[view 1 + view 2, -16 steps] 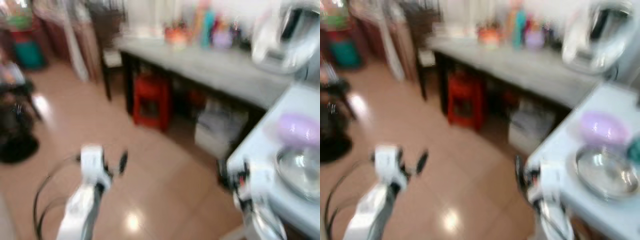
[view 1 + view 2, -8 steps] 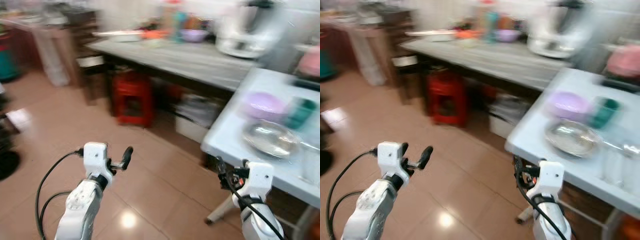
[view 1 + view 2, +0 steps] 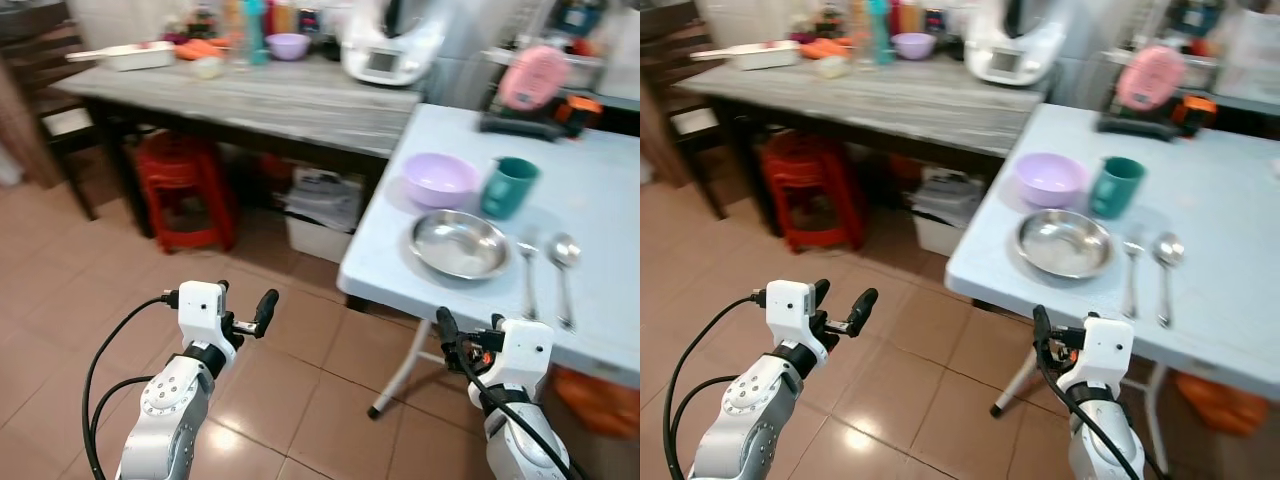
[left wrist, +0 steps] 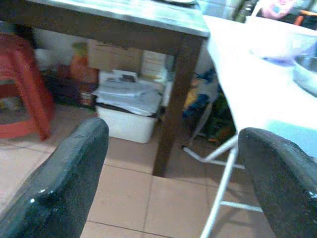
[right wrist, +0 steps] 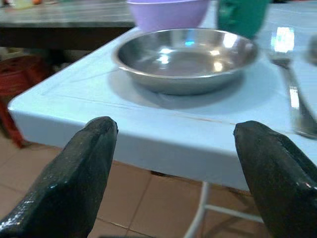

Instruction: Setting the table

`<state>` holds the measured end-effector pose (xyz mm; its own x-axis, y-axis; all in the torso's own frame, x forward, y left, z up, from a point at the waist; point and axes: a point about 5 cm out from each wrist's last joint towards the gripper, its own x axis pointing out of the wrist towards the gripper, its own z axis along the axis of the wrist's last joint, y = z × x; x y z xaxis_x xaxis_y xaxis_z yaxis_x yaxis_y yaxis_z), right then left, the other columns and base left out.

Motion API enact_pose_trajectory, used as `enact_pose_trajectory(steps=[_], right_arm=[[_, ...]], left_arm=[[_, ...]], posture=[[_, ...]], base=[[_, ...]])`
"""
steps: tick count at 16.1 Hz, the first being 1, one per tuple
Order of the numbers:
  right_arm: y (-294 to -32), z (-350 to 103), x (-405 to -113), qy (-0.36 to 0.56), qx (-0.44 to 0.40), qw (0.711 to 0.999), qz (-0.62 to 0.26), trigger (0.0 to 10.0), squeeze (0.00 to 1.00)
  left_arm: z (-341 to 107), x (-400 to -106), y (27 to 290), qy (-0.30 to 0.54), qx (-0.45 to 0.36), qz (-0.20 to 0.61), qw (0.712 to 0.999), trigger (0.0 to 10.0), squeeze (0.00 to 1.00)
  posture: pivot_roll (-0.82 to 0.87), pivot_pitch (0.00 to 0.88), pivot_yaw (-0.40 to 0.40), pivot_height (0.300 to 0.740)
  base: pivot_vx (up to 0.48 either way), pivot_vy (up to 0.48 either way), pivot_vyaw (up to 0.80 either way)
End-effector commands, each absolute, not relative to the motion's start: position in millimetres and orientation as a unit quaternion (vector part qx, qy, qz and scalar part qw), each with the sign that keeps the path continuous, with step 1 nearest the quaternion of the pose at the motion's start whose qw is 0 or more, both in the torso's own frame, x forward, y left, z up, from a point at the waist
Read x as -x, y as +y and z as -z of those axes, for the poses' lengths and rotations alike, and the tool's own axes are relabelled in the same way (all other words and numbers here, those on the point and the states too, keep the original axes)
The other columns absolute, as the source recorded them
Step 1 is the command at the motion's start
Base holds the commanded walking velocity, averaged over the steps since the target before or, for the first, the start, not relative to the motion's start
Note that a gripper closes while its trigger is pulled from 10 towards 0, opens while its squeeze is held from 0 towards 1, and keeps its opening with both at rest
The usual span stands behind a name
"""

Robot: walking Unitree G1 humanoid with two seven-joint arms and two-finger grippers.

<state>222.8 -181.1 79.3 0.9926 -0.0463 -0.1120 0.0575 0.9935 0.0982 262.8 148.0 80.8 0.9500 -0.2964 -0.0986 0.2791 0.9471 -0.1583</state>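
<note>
A light blue table [image 3: 620, 190] stands at the right. On it sit a steel plate [image 3: 460, 243], a purple bowl [image 3: 439, 178] and a teal cup [image 3: 508, 186] behind the plate, and a fork [image 3: 528, 272] and a spoon [image 3: 565, 260] to its right. My right gripper [image 3: 470, 325] is open and empty, low before the table's near corner; the right wrist view looks at the plate [image 5: 185, 57] across the table edge. My left gripper [image 3: 246, 300] is open and empty over the floor, left of the table.
A long grey counter [image 3: 250, 95] runs along the back with a white cooker [image 3: 385, 50], bottles and bowls. Under it are a red stool [image 3: 185, 185] and a white box [image 3: 320, 215]. A dark chair [image 3: 50, 90] is at far left. Tiled floor [image 3: 300, 400] lies ahead.
The whole view has swung to the right and sharpened, bringing more of the blue table and all its dishes into sight. Both arms have swung along with the view.
</note>
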Motion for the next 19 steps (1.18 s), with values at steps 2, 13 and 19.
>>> enact_pose_trajectory(steps=[2,13,19], right_arm=[[-179.3,-79.7,-224.4,0.053,-0.048,0.997,0.02,10.0,0.0],[-178.7,-90.1,-227.8,0.035,-0.04,0.999,0.011,10.0,0.0],[-177.7,-94.0,-228.4,0.025,-0.036,0.999,0.003,10.0,0.0]], left_arm=[[-85.3,-264.1,147.2,0.054,0.069,0.152,0.984,10.0,0.0],[-92.9,-263.3,142.9,0.027,0.046,0.158,0.986,10.0,0.0],[-92.9,-263.8,144.0,0.019,0.042,0.143,0.989,10.0,0.0]], posture=[[-0.01,0.0,-0.014,0.74],[-0.01,0.0,-0.018,0.74],[-0.02,0.0,-0.02,0.74]], base=[[0.0,0.0,-0.8],[0.0,0.0,-0.8],[0.0,0.0,-0.36]])
